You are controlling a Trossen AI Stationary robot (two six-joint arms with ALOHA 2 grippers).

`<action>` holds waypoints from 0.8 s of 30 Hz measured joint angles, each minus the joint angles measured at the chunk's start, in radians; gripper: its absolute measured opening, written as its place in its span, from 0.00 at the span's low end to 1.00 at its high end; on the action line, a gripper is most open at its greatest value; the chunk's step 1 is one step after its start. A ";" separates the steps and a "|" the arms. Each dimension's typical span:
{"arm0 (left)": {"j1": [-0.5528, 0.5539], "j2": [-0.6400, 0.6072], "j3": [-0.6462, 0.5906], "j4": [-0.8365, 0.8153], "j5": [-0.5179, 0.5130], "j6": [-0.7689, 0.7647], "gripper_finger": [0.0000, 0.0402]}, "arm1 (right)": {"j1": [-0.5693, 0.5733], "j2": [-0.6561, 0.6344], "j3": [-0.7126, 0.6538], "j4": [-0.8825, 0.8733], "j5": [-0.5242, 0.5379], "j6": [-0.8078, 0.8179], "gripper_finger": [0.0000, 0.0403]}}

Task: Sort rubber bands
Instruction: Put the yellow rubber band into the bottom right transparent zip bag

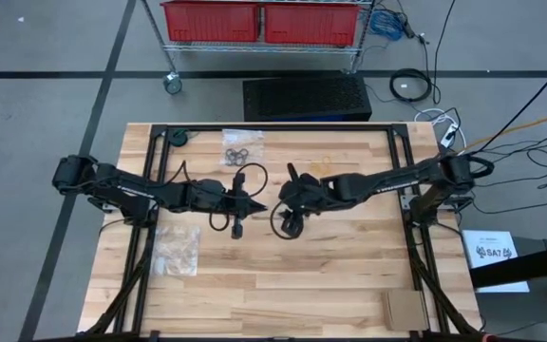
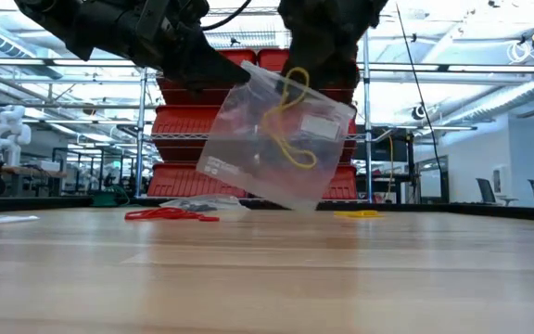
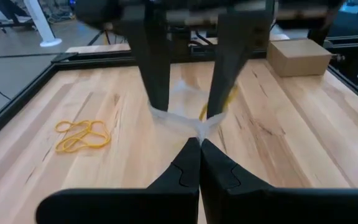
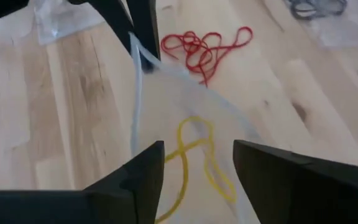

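A clear plastic bag (image 2: 276, 139) hangs tilted above the middle of the table, with yellow rubber bands (image 2: 290, 121) inside it. My left gripper (image 3: 199, 146) is shut on the bag's edge. My right gripper (image 4: 197, 174) stands open over the bag's mouth, pointing steeply down, with a yellow band (image 4: 194, 158) showing between its fingers. Red rubber bands (image 2: 170, 214) lie loose on the wood beyond the bag. More yellow bands (image 3: 82, 135) lie loose on the table. My left gripper pinches the bag's top edge at one corner (image 3: 197, 132) between its two shut fingers, coming nearly level from the table's left. The bag hangs below the fingers, tilted and clear of the table. My right gripper: whether its open fingers (image 3: 157, 81) touch the bag's mouth I cannot tell.
A clear bag with black bands (image 1: 243, 144) lies at the far middle of the table and another clear bag (image 1: 176, 249) at the near left. A cardboard box (image 1: 402, 306) sits at the near right corner. A black frame (image 1: 402, 142) borders the table.
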 joint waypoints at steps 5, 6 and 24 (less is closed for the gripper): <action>0.000 0.000 0.000 0.027 0.017 -0.025 0.00 | 0.000 -0.005 0.098 -0.117 0.001 -0.031 0.44; 0.000 0.000 0.000 0.030 0.026 -0.026 0.00 | 0.000 -0.005 0.111 -0.129 0.002 -0.040 0.43; 0.000 -0.006 0.000 0.014 -0.030 -0.025 0.00 | -0.062 -0.036 0.166 -0.665 0.115 -0.016 0.42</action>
